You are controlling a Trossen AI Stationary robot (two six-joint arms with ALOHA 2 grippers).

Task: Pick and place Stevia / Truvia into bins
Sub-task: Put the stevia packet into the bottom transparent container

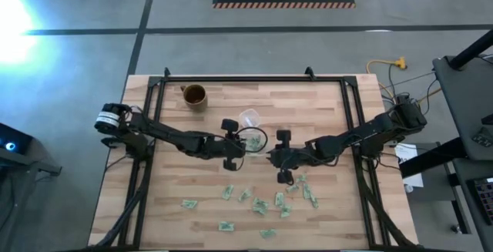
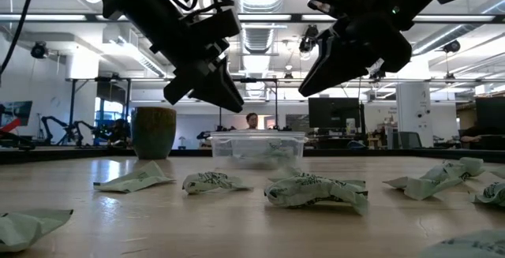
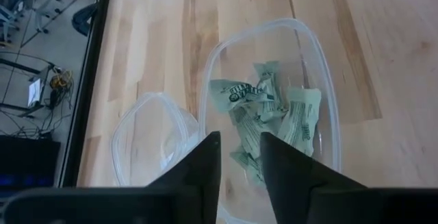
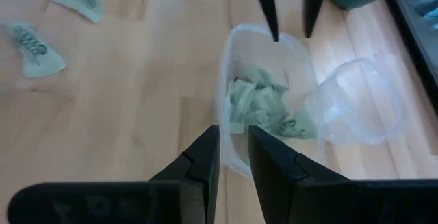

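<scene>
Two grippers hovering over the clear bin [image 3: 321, 80], left gripper [image 3: 239, 157] and right gripper [image 4: 234, 152] slightly parted, gripping nothing, green packets [image 3: 274, 111] lying inside.

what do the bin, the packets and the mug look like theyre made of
Bin: clear, glossy plastic; the wood shows through its walls. Packets: pale green printed paper, matte and creased, by the look. Mug: probably glazed ceramic, brown and opaque; hard to be sure.
</scene>
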